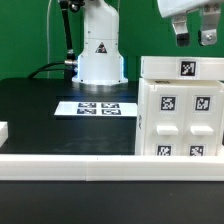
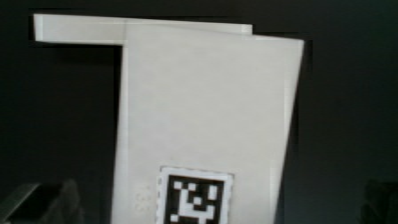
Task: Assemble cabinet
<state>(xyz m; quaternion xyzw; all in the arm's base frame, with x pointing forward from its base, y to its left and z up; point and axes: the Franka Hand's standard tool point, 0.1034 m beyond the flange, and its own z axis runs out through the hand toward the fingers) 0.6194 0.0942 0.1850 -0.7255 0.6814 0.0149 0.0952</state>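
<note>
The cabinet (image 1: 178, 108) is a white box-like body with black-and-white marker tags, standing on the black table at the exterior view's right. My gripper (image 1: 192, 36) hangs just above its top, near the tag on the top face, with its two fingers apart and nothing between them. In the wrist view the cabinet's top face (image 2: 196, 110) fills the middle as a tall white slab with a tag (image 2: 198, 195) near the frame's edge. Only dim blurred finger shapes show in that view's corners.
The white robot base (image 1: 100, 50) with a triangle sticker stands at the back. The marker board (image 1: 100, 108) lies flat in front of it. A white rail (image 1: 70, 160) runs along the table's front edge, with a small white piece (image 1: 3, 130) at the exterior view's left.
</note>
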